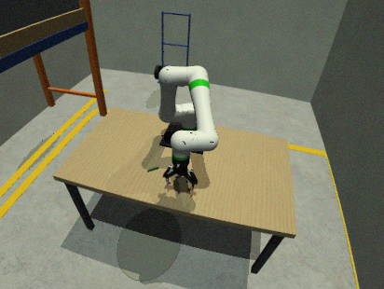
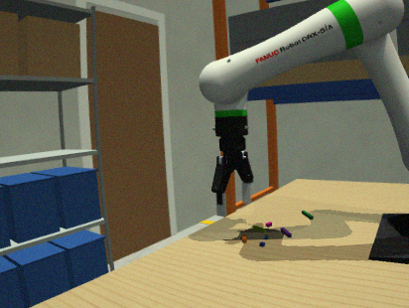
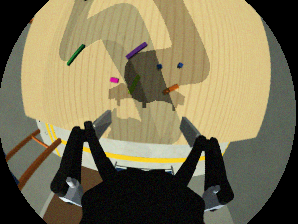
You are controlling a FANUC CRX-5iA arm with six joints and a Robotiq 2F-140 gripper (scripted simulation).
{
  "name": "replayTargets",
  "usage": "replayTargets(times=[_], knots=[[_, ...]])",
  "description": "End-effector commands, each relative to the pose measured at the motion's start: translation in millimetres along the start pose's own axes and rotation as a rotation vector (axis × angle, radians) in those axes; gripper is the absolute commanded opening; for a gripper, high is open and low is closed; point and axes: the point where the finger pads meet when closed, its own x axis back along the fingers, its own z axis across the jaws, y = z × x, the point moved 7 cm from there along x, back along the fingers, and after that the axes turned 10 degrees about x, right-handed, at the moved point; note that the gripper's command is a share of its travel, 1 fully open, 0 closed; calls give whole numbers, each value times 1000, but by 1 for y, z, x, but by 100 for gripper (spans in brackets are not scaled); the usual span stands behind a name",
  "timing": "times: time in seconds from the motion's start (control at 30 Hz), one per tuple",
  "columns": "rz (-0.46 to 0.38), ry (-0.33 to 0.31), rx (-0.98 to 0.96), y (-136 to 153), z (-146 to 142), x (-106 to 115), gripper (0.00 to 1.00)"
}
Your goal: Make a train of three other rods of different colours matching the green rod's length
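Observation:
My gripper (image 2: 231,196) is open and empty, hanging well above the table near its edge; it also shows in the top view (image 1: 179,179) and the wrist view (image 3: 144,129). Below it lies a loose cluster of small rods. The green rod (image 3: 75,54) lies apart to the left, also seen in the exterior and top views (image 2: 307,215) (image 1: 153,169). A purple rod (image 3: 136,50) (image 2: 286,231), a magenta rod (image 3: 115,80) (image 2: 268,224), a lime rod (image 3: 135,84) (image 2: 259,229) in shadow, an orange rod (image 3: 172,88) (image 2: 244,238) and two blue rods (image 3: 158,66) (image 3: 180,64) lie separately, none touching.
The arm's black base plate (image 2: 392,235) sits beyond the rods. The table edge (image 3: 143,159) runs close under the gripper. A shelf with blue boxes (image 2: 45,209) stands off the table.

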Motion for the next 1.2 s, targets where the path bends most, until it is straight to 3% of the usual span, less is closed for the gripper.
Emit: replayTargets(times=[0.0,0.73,0.9,1.17], knots=[[0,0,0,0,0,0,100],[0,0,0,0,0,0,100],[0,0,0,-30,5,0,100],[0,0,0,-38,6,-1,100]])
